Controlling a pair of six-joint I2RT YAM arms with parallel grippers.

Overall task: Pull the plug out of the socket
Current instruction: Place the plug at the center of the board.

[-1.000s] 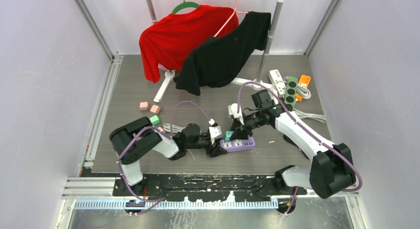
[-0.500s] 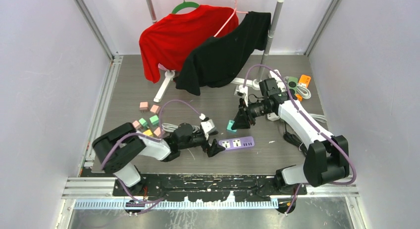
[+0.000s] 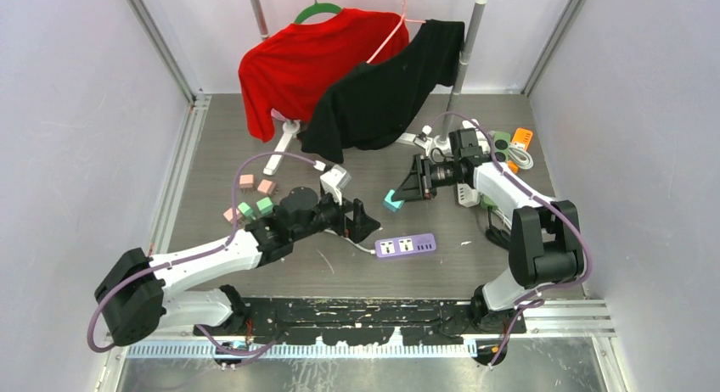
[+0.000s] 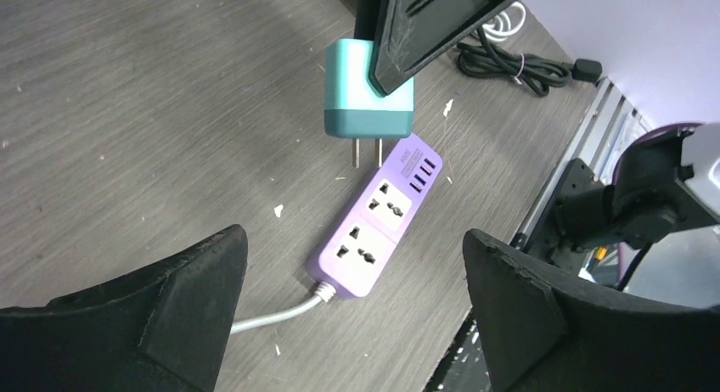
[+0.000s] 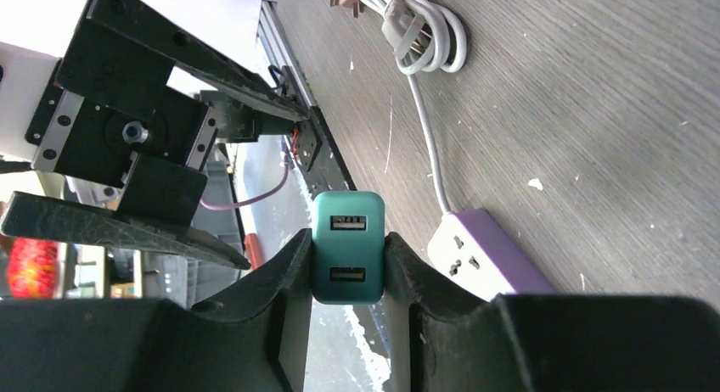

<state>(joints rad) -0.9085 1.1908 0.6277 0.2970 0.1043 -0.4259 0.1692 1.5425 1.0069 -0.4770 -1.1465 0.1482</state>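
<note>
One teal plug (image 3: 392, 200), clamped between the two fingers (image 5: 284, 277) of the right gripper (image 3: 401, 191), raised clear of the counter (image 3: 221, 146). Two flat prongs (image 4: 365, 153) bare, pointing down, seated in no socket. Two USB ports (image 5: 347, 248) on the plug's back face, one above the other in the right wrist view.

One purple power strip (image 3: 406, 245), flat on the counter near centre, on the near side of the plug and apart from it. On top, two universal sockets (image 4: 388, 201), both uncovered, and four small USB slots (image 4: 420, 173) at the right end. One pale cord (image 4: 272, 317) at the left end.

Left gripper (image 3: 363, 222): spread wide, holding nothing, above the counter just left of the power strip, touching neither strip nor plug.

Elsewhere:
- Two shirts hanging at the far side: one red shirt (image 3: 310, 65), one black shirt (image 3: 382, 91).
- Five small blocks (image 3: 265, 205) at left, three pink and two green.
- One green strip (image 3: 501, 142) and one orange item (image 3: 522, 138) at far right, partly hidden.
- One bundled black cable (image 4: 518, 65) at right.
- One coiled white cable (image 5: 424, 27).
</note>
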